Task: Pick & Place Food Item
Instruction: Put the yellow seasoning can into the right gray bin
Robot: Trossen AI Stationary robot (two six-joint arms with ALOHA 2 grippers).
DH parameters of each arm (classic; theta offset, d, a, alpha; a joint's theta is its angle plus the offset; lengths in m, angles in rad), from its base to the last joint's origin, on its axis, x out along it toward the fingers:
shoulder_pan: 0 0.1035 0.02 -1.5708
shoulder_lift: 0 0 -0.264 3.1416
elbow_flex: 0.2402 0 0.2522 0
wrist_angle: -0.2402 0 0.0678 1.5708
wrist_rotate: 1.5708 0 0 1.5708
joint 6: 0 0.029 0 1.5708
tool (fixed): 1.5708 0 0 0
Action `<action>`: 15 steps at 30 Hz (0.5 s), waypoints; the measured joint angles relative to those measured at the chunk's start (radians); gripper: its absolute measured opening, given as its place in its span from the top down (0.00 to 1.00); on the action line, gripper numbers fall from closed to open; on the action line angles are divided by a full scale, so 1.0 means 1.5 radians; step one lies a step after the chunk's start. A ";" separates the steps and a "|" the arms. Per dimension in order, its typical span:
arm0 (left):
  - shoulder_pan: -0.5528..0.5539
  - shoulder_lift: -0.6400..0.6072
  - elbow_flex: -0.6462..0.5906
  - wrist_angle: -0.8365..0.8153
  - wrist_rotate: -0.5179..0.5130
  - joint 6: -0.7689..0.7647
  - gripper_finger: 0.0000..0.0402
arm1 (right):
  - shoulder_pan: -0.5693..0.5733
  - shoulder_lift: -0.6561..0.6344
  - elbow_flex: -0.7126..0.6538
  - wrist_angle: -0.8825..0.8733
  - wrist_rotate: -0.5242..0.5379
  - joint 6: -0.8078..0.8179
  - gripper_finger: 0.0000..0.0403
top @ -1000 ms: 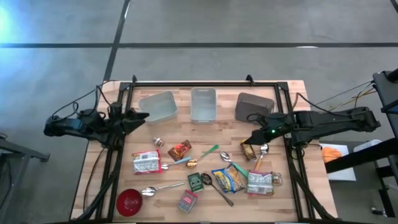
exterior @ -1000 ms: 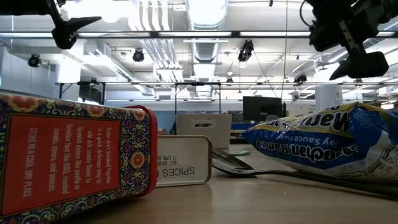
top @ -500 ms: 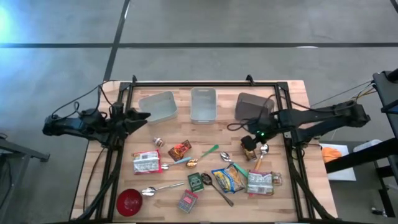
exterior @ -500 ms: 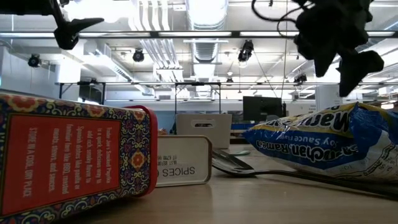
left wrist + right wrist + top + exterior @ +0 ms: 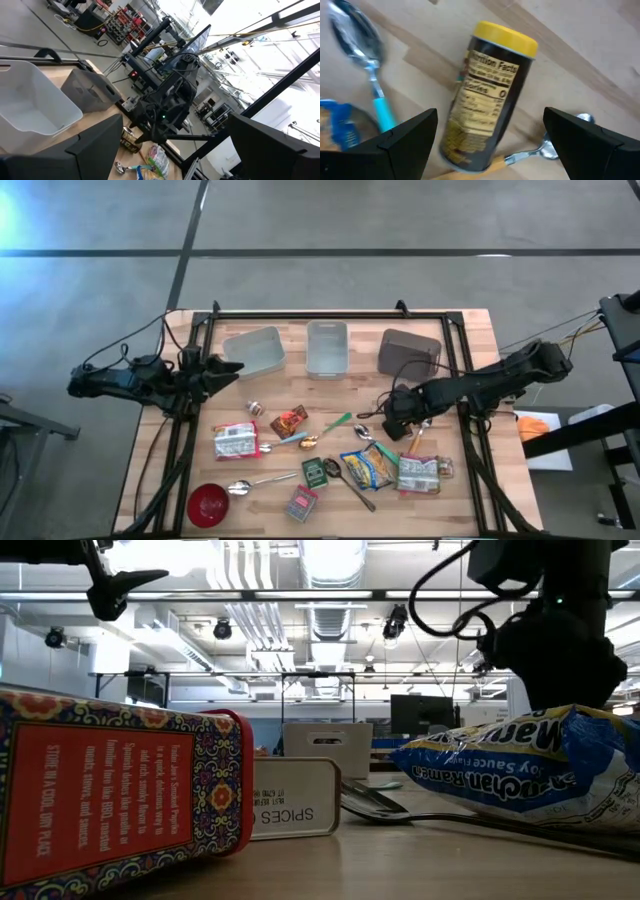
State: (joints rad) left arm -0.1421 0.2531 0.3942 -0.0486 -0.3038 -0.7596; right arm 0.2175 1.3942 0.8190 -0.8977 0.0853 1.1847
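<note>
Risk of knocking or rolling the jar before any grip. Yellow-lidded jar [image 5: 487, 95] lying on its side on wooden counter [image 5: 470, 340], right of centre, between two spoons; blue-handled spoon [image 5: 370, 75] just beside it. Right gripper [image 5: 487, 135] low over jar, jaws wide apart, straddling it, nothing held. Left gripper [image 5: 225, 368] parked at left edge near clear bin [image 5: 255, 350], jaws apart, empty. Round body could roll off-line if one jaw lands first; neighbouring spoon could get pinched in too.
</note>
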 joint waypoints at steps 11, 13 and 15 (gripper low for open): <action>0.001 0.008 0.000 -0.001 -0.002 0.000 0.10 | 0.008 0.070 -0.046 0.120 -0.001 0.008 0.11; 0.001 0.008 0.000 0.000 -0.002 0.000 0.10 | 0.008 0.082 -0.052 0.128 -0.002 0.003 0.15; 0.001 0.008 0.000 0.000 -0.002 0.000 0.10 | 0.008 0.090 -0.058 0.143 -0.002 -0.007 0.22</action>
State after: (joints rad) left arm -0.1413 0.2646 0.3943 -0.0490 -0.3069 -0.7593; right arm 0.2295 1.5295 0.7321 -0.6838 0.0826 1.1739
